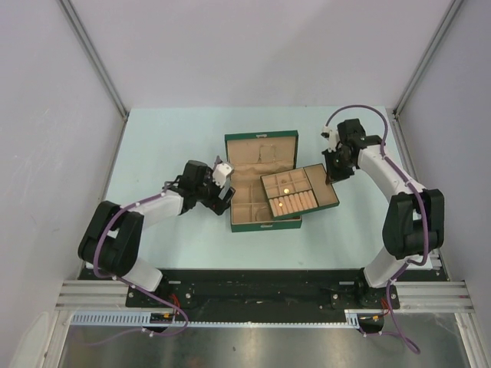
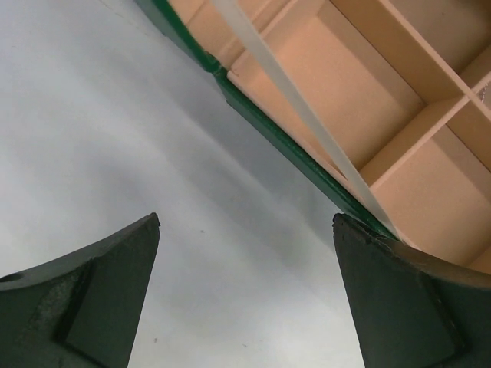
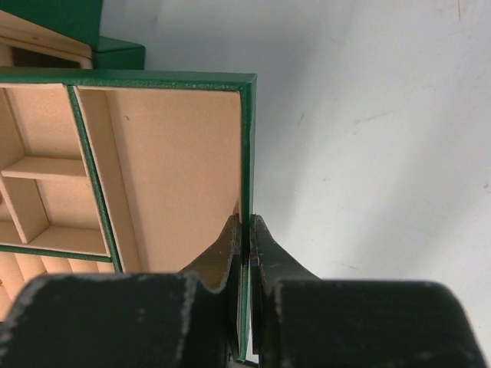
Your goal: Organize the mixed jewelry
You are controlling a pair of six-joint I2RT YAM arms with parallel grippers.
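The green tan-lined box (image 1: 239, 201) stands open at mid-table. A thin silvery chain (image 1: 264, 158) lies faintly at the back of the box, inside the lid. The flat green tray (image 1: 328, 196) with tan ring rolls sits askew over the box's right half, and two small shiny pieces (image 1: 284, 187) lie in it. My right gripper (image 1: 332, 175) is shut on the tray's right wall; in the right wrist view the gripper (image 3: 246, 226) pinches that green wall (image 3: 246, 138). My left gripper (image 1: 224, 193) is open and empty at the box's left side; in its wrist view (image 2: 247, 222) the right finger touches the box's wall (image 2: 268, 126).
A pale ribbon strap (image 2: 307, 115) crosses the box's tan compartments. The pale table (image 1: 169, 146) has bare surface left and right of the box. Grey walls and metal posts stand around the table.
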